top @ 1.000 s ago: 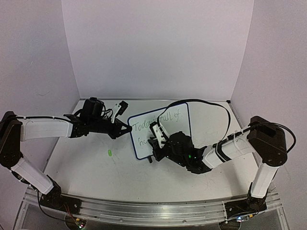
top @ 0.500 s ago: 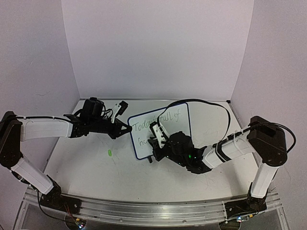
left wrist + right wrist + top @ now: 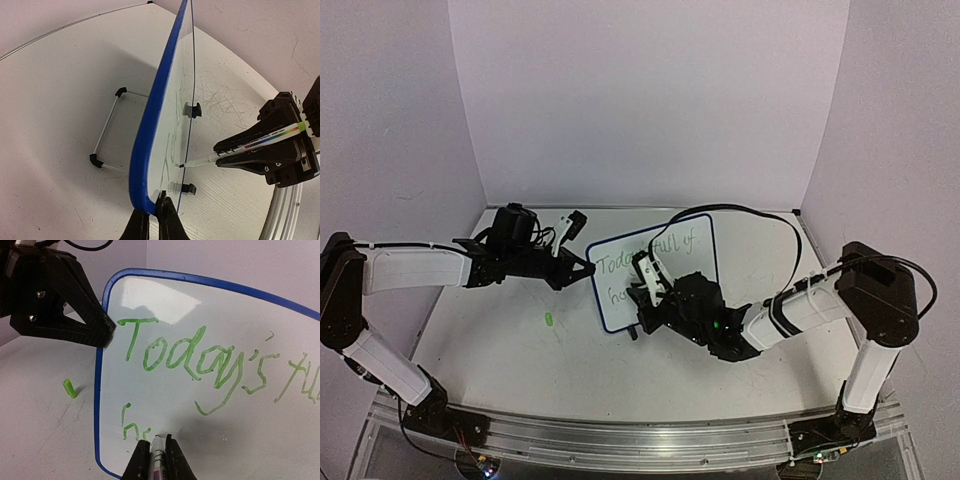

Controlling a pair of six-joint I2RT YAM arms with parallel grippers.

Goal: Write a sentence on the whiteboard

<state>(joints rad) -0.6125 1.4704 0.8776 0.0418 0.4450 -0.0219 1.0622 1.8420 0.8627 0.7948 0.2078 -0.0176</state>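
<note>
The whiteboard [image 3: 660,262] stands upright mid-table with a blue frame; it also shows in the left wrist view [image 3: 150,130] and the right wrist view [image 3: 210,390]. The sentence [image 3: 200,360] in green reads "Today's full of" on the top line and a started "ho" [image 3: 135,427] below. My left gripper [image 3: 588,268] is shut on the board's left edge [image 3: 154,212]. My right gripper [image 3: 156,447] is shut on a marker [image 3: 157,452], its tip touching the board at the second line. The marker also shows in the left wrist view [image 3: 235,150].
A small green marker cap [image 3: 549,319] lies on the table left of the board, also in the right wrist view [image 3: 70,388]. The board's wire stand [image 3: 107,130] rests behind it. White walls enclose the table at back and sides.
The right gripper has shifted slightly up and left at the second line, extending the green writing. The left arm and board have not moved.
</note>
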